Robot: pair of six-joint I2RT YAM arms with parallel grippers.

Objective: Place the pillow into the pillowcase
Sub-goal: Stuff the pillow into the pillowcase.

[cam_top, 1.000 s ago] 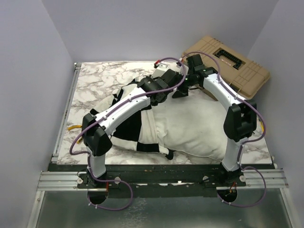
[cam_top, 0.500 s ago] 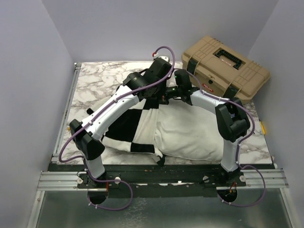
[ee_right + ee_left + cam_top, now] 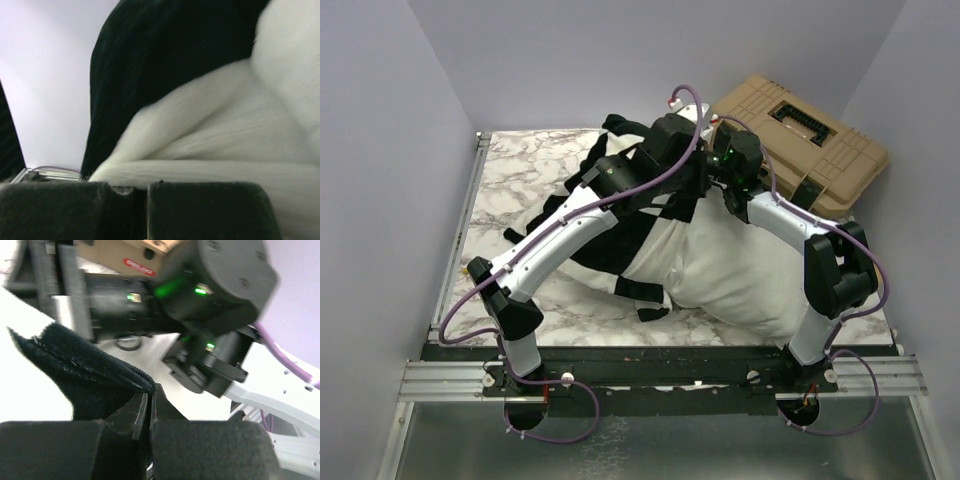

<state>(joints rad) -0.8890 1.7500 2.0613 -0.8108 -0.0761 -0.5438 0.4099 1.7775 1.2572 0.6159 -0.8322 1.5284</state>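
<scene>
The limp black-and-white checked fabric pillowcase (image 3: 620, 255), pinched tight by the left gripper (image 3: 150, 390), sheathes one end of the plain white puffy pillow (image 3: 740, 270); the right gripper (image 3: 146, 187) has its fingers pressed together.

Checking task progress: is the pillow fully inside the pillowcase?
No, most of the pillow lies bare outside the checked pillowcase in the top view.

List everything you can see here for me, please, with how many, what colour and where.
puffy white pillow: one, white, lying across the table's middle and right.
limp black-and-white checked fabric pillowcase: one, over the pillow's left end, partly lifted.
hard tan plastic case: one, tan, far right corner.
marble-patterned table: one, white and grey, beneath everything.
robot arms: two, white and black; left arm, right arm; both sets of jaws shut on the pillowcase.
</scene>
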